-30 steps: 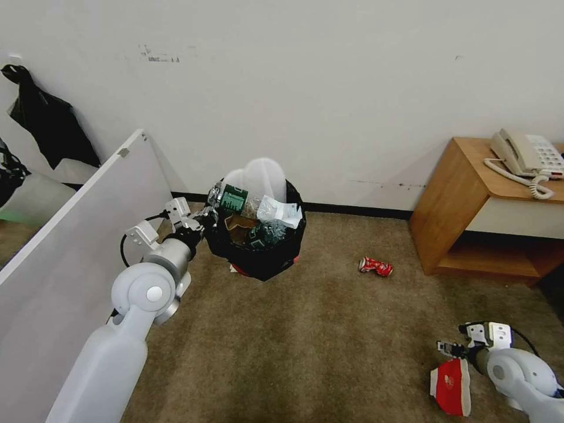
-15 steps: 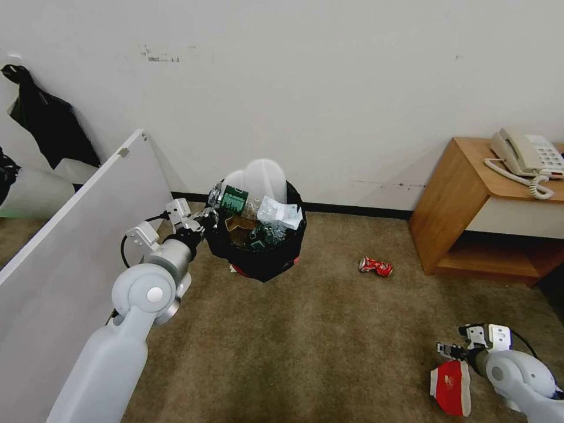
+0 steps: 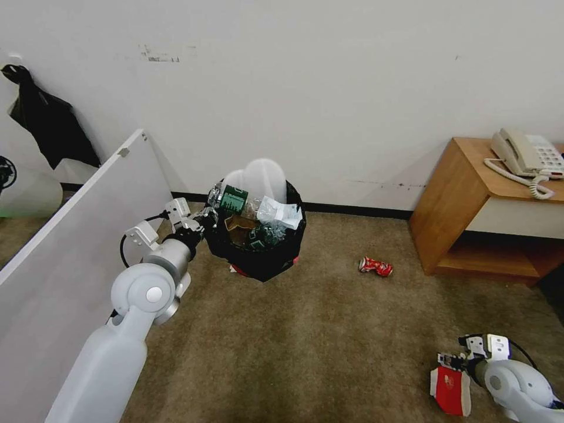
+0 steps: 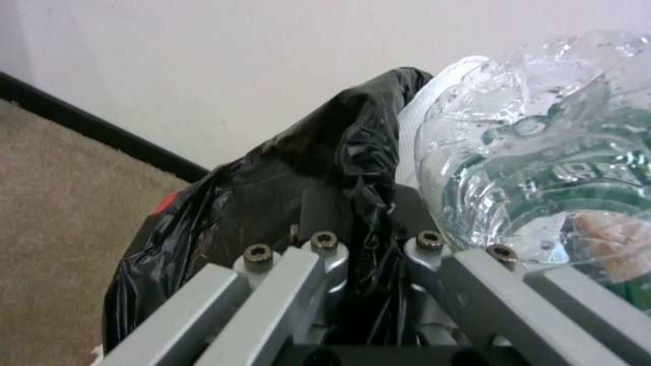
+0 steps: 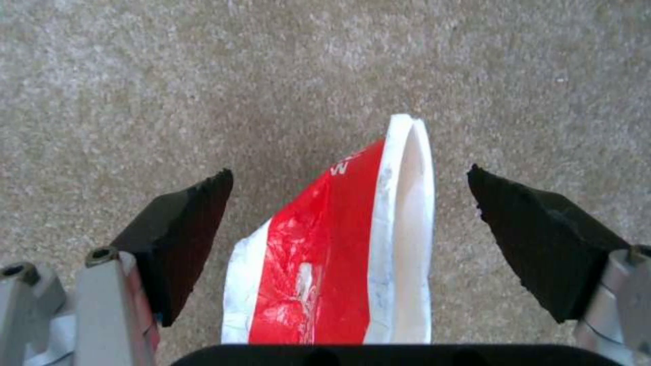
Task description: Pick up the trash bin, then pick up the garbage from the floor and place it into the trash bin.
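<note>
- The small round red trash bin (image 3: 261,249), lined with a crinkly black plastic bag (image 4: 285,188), is held off the beige-brown carpet floor (image 3: 317,329) near the white wall, and is heaped with litter.
- The bin's bagged rim is clamped by the left gripper (image 3: 202,222), its jaws closed on the black plastic.
- One flattened red-and-white carton (image 5: 339,244) lies on the floor between the widely spread jaws of the right gripper (image 5: 349,223); nothing is held yet.
- The step in hand is judged to be the pick-up of this carton; a further descent and a closing across its thin edge are called for.
- On the floor are counted one carton and one crushed red can (image 3: 375,266), well apart.
- In the bin, one clear bottle with a green label (image 3: 233,198), one white paper wad (image 3: 279,212) and two pale slipper soles (image 3: 258,176) can be told; the rest cannot be counted.
</note>
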